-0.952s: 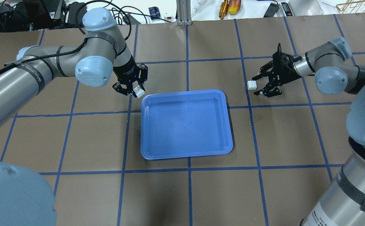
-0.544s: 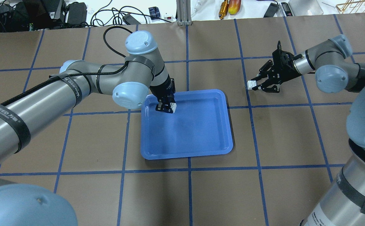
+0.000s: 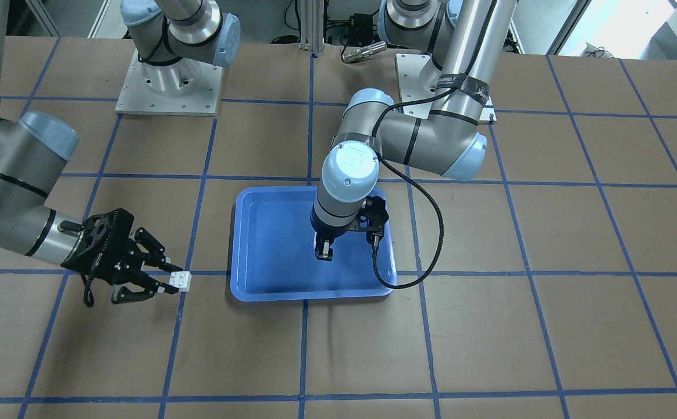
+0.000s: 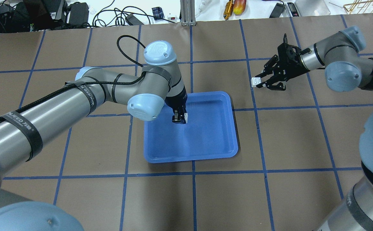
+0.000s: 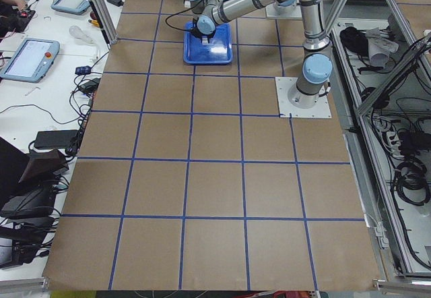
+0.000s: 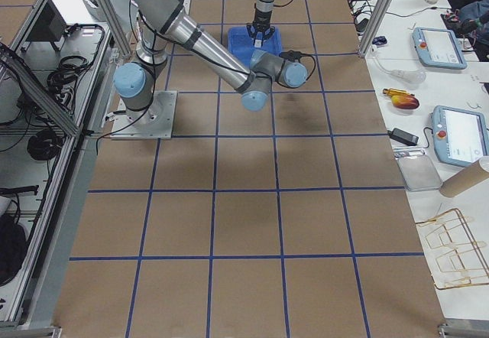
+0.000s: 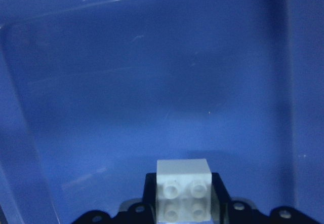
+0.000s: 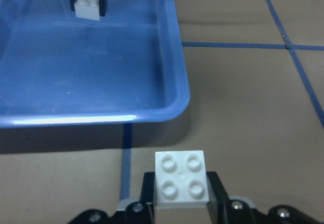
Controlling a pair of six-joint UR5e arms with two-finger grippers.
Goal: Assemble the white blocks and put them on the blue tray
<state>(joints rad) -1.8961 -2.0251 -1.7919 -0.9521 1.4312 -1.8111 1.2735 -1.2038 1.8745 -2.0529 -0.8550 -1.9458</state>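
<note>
The blue tray [image 4: 205, 141] lies at the table's middle, also in the front view [image 3: 268, 233]. My left gripper [image 4: 180, 118] points down over the tray's far-left part and is shut on a white block [image 4: 185, 116]. The left wrist view shows this block [image 7: 183, 196] between the fingers, just above the tray floor [image 7: 152, 82]. My right gripper [image 4: 259, 82] is shut on the second white block [image 4: 255, 81], right of the tray and just above the table. That block also shows in the front view [image 3: 183, 281] and the right wrist view [image 8: 181, 179], studs up.
Brown table cover with a blue tape grid. Cables, tools and a yellow-red object [image 4: 237, 6] lie beyond the far edge. The left arm's elbow and cable [image 3: 426, 233] hang over the tray's side. The tray rim [image 8: 177, 97] is close ahead of the right gripper.
My left arm has carried its block from beside the tray's far-left corner to over the tray. My right gripper has shut on the other block and lifted it slightly.
</note>
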